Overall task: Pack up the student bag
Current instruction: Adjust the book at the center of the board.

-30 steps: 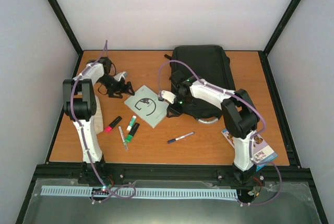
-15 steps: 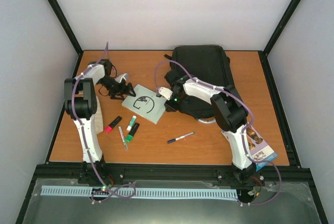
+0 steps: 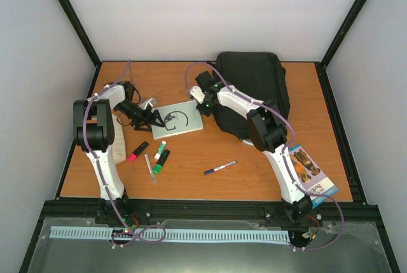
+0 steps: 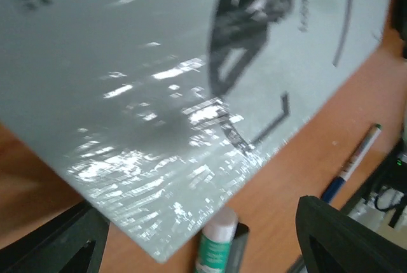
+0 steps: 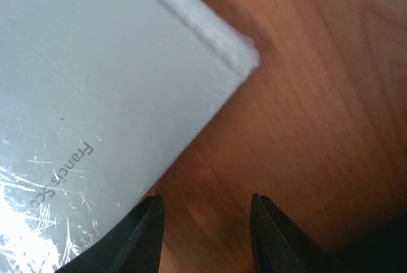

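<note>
The student bag (image 3: 253, 88) is a large black backpack lying at the far right of the table. A pale grey-green book (image 3: 179, 119) lies flat left of it. My left gripper (image 3: 157, 118) is open at the book's left edge; in the left wrist view the book (image 4: 159, 88) fills the frame above the spread fingers (image 4: 346, 238). My right gripper (image 3: 201, 102) is open by the book's far right corner, between book and bag. In the right wrist view its fingertips (image 5: 147, 222) hang over bare wood beside the book's corner (image 5: 95, 95).
A pink highlighter (image 3: 137, 151), a white-and-green marker (image 3: 159, 149), a green highlighter (image 3: 161, 160) and a thin pen (image 3: 150, 168) lie near the left arm. A blue pen (image 3: 220, 167) lies mid-front. A picture leaflet (image 3: 306, 171) lies by the right arm's base.
The book has turned and slid toward the far side. My right gripper has swung farther away to the book's far corner. My left gripper has moved only a little and is at the book's edge.
</note>
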Robot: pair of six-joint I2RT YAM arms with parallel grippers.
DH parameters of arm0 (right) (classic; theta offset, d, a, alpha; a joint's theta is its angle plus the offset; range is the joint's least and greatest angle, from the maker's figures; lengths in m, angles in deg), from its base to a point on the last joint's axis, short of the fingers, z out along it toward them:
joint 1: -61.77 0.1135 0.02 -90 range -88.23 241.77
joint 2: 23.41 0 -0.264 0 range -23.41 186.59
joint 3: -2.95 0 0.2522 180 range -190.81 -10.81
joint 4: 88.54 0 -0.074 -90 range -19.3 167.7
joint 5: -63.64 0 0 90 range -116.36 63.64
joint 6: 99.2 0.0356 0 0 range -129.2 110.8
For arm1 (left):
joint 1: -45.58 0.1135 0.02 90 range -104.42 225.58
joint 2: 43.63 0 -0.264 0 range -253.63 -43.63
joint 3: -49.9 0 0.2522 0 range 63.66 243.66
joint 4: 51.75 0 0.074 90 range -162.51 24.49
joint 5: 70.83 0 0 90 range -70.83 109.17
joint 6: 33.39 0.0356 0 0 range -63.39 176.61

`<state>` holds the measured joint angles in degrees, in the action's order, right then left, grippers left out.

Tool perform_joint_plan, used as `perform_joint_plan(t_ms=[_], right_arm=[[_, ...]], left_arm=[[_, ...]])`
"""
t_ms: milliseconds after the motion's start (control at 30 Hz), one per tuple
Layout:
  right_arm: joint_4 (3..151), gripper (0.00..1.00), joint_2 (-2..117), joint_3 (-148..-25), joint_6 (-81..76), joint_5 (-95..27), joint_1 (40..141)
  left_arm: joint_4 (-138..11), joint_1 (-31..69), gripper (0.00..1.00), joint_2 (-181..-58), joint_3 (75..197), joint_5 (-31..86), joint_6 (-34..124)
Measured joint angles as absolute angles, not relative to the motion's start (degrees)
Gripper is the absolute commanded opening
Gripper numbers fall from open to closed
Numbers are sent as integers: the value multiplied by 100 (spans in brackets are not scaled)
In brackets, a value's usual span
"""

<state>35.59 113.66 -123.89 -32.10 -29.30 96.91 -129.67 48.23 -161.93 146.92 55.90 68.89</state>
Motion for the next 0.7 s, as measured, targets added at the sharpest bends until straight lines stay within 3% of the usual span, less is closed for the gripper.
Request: perform_joint_plan(t_ms=[233, 400, 467, 567, 700], right_arm=[[3673, 46, 11434, -12487, -3220, -2723, 9686], [3684, 67, 11268, -12380, -3157, -2594, 9688], [3671, 70, 10990, -12194, -3100, -2537, 9704], [3636, 71, 10321, -11856, -3065, -2557, 9717], [3627, 64, 9430, -11425, -3030, -2915, 9734]], left_arm=[[-13109, 4758, 81, -15764, 14299, 5961, 6983], [-13234, 4720, 84, -15520, 14332, 5793, 7009], [-13269, 4723, 86, -15408, 14487, 5642, 7031], [-13254, 4734, 89, -15295, 15020, 5349, 7055], [-13227, 4744, 89, -15399, 15637, 5161, 7052]])
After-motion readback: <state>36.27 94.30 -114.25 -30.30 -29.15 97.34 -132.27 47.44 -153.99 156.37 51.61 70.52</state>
